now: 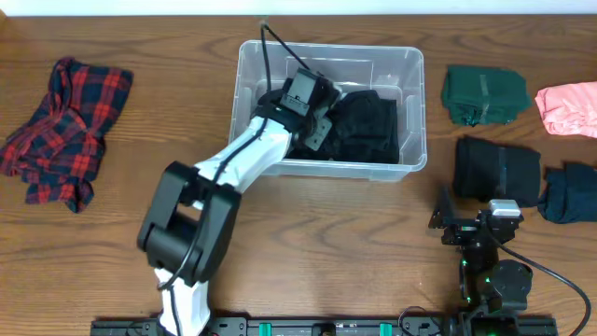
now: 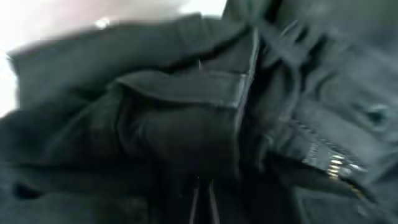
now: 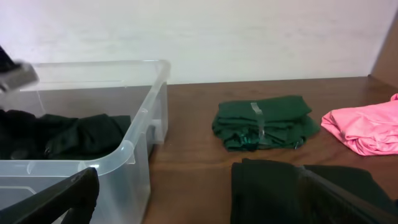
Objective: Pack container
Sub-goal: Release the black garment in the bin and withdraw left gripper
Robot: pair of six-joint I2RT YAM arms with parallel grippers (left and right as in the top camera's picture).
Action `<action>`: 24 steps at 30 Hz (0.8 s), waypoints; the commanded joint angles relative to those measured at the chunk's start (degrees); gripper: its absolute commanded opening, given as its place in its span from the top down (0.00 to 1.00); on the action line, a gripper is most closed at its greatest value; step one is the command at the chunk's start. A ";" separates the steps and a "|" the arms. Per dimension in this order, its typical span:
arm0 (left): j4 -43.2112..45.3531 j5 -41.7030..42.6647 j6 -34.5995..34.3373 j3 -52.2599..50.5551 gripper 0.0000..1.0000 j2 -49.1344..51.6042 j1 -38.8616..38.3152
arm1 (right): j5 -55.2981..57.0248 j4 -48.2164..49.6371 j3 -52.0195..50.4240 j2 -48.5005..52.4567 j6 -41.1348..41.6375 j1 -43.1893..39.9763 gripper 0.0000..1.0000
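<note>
The clear plastic container [image 1: 410, 58] stands at the table's middle back, with a black garment [image 1: 368, 121] bunched inside. My left gripper [image 1: 312, 126] reaches down into the container, onto the black garment. The left wrist view is filled by that garment's dark folds and a zipper [image 2: 186, 124]; the fingers [image 2: 203, 205] look closed together on the fabric. My right gripper [image 1: 466, 217] is open and empty, held level well above the table to the right of the container. In the right wrist view the container stands at the left.
A red plaid shirt [image 1: 65, 126] lies at the far left. At the right lie a folded green garment [image 1: 483, 95] [image 3: 264, 121], a pink one [image 1: 569, 107] [image 3: 364, 127], a black one [image 1: 496, 170] [image 3: 280, 190] and a dark blue one [image 1: 571, 194].
</note>
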 commanded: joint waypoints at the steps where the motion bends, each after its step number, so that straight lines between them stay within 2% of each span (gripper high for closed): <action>1: -1.46 1.22 0.17 0.42 0.92 3.13 -0.02 | 0.15 -0.26 -0.09 -0.35 -0.74 -0.15 0.01; 7: -1.05 -0.55 0.52 0.70 0.92 1.51 0.00 | 0.15 -0.26 -0.09 -0.35 -0.74 -0.15 0.01; 12: -1.27 -3.13 0.81 2.43 0.91 -4.87 0.00 | 0.17 -0.26 -0.09 -0.35 -0.74 -0.15 0.01; 13: -1.22 -3.23 0.81 2.71 0.85 -6.64 0.02 | 0.15 -0.26 -0.09 -0.35 -0.74 -0.15 0.01; 15: -1.22 -3.58 0.81 3.21 0.60 -11.41 0.11 | 0.17 -0.26 -0.09 -0.35 -0.74 -0.15 0.01; 16: -1.18 -4.09 0.79 3.21 0.51 -13.68 0.15 | 0.15 -0.26 -0.09 -0.35 -0.76 -0.15 0.01; 18: -1.60 -6.23 0.81 3.21 0.39 -18.34 0.31 | 0.15 -0.26 -0.09 -0.35 -0.74 -0.15 0.01; 24: -7.67 -17.00 1.22 3.21 0.15 -29.75 4.74 | 0.15 -0.24 -0.09 -0.35 -0.74 -0.15 0.01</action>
